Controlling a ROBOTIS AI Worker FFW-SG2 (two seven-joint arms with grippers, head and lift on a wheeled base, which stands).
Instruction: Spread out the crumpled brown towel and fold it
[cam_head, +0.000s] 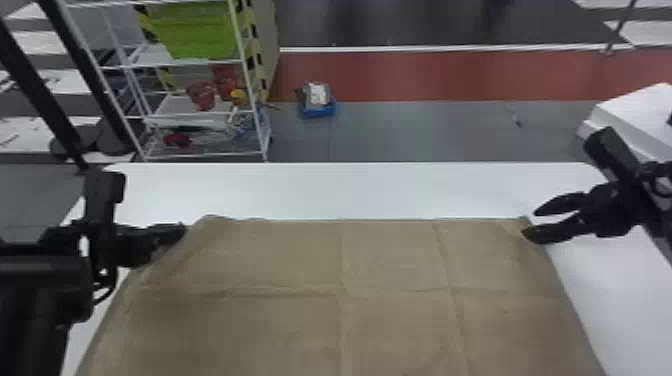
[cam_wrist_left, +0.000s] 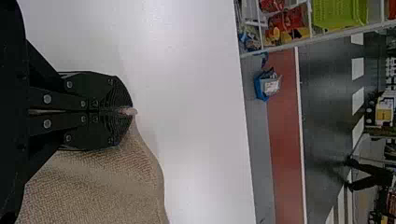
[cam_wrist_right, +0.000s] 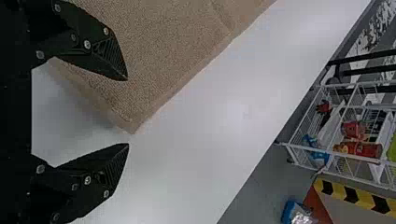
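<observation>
The brown towel (cam_head: 380, 295) lies spread over the table with faint crease lines, its far edge nearly straight. My left gripper (cam_head: 181, 231) is at its far left corner; in the left wrist view the left gripper (cam_wrist_left: 130, 112) is shut on the edge of the towel (cam_wrist_left: 102, 186). At the far right corner stands my right gripper (cam_head: 529, 222), open. In the right wrist view the fingers of the right gripper (cam_wrist_right: 128, 112) are apart, with the corner of the towel (cam_wrist_right: 154, 70) between and beyond them, not clamped.
The white table (cam_head: 350, 190) extends past the towel's far edge and right side. Beyond it stand a wire shelf (cam_head: 200, 112) with a green basket, and a blue box (cam_head: 318, 102) on the floor. A white object (cam_head: 635, 120) is at the far right.
</observation>
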